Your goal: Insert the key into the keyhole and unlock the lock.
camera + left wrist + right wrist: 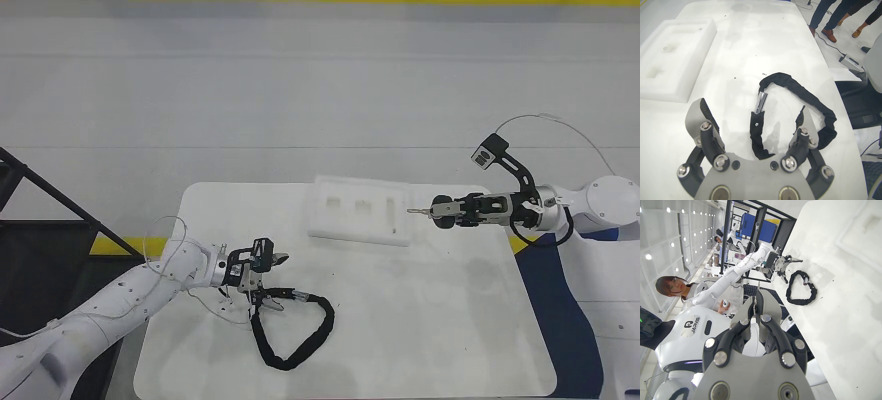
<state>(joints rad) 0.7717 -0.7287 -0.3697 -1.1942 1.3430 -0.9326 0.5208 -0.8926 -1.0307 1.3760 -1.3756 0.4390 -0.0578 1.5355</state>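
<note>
Hovering with jaws spread wide, the left end effector (752, 108) brackets the chain lock (815, 111) on the counter (450, 330); the lock's chrome cylinder (762, 102) lies just ahead between the jaws, its long axis pointing away from that wrist; this arm is the nearer by far. The right end effector (438, 212) is clenched on the key (414, 212), which is held high above the counter, well apart from the lock; one key, one lock, one tray.
</note>
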